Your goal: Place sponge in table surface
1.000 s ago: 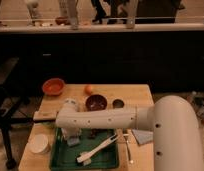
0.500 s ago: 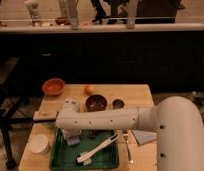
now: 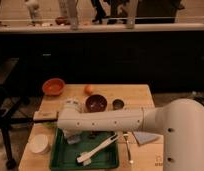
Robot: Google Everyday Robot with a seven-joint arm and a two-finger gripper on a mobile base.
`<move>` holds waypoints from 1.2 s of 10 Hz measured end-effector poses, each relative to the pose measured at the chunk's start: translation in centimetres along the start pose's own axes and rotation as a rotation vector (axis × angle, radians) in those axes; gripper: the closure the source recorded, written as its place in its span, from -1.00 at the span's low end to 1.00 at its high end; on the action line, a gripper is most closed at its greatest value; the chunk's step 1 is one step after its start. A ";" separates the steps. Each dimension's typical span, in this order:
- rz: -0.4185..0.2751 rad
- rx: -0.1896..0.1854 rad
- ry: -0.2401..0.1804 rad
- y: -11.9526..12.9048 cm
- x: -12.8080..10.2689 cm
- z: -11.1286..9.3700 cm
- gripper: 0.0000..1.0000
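My arm (image 3: 110, 120) reaches from the right across the light wooden table surface (image 3: 137, 95). The gripper (image 3: 70, 131) is at the arm's left end, over the back left corner of the green tray (image 3: 107, 162), and is mostly hidden by the arm. A small grey-blue piece, apparently the sponge (image 3: 73, 139), shows just under the gripper, inside the tray. I cannot tell whether the gripper holds it.
A white brush (image 3: 97, 148) lies in the tray. A dark bowl (image 3: 96, 102), a small dark cup (image 3: 118, 104), an orange fruit (image 3: 88, 89) and an orange bowl (image 3: 53, 86) stand behind the arm. A tan-topped block (image 3: 45, 116) and white cup (image 3: 39, 144) are left; a blue-grey folded cloth (image 3: 145, 137) is right.
The arm's left end has risen slightly from the tray. The arm's thick right part has moved to the right.
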 end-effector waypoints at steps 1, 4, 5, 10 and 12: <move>0.002 0.004 -0.008 -0.3 -0.1 -0.4 1.00; 0.022 0.027 -0.064 -2.8 -1.1 -3.2 1.00; 0.032 0.036 -0.091 -3.7 -1.7 -4.6 1.00; 0.081 0.112 -0.193 -10.0 -4.6 -10.6 1.00; 0.078 0.110 -0.194 -9.8 -4.7 -10.6 1.00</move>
